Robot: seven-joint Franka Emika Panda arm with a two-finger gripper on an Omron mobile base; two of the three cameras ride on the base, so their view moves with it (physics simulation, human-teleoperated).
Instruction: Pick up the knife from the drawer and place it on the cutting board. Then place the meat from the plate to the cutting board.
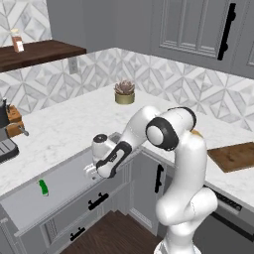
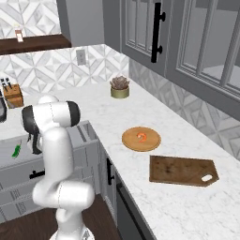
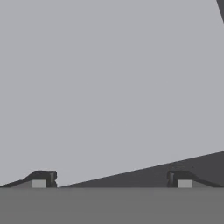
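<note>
Fingers (image 3: 43, 178) spread, flat grey drawer (image 1: 59, 191)

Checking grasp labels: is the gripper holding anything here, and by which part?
Nothing is held. The gripper is open over the drawer; the knife lies apart inside it.
</note>
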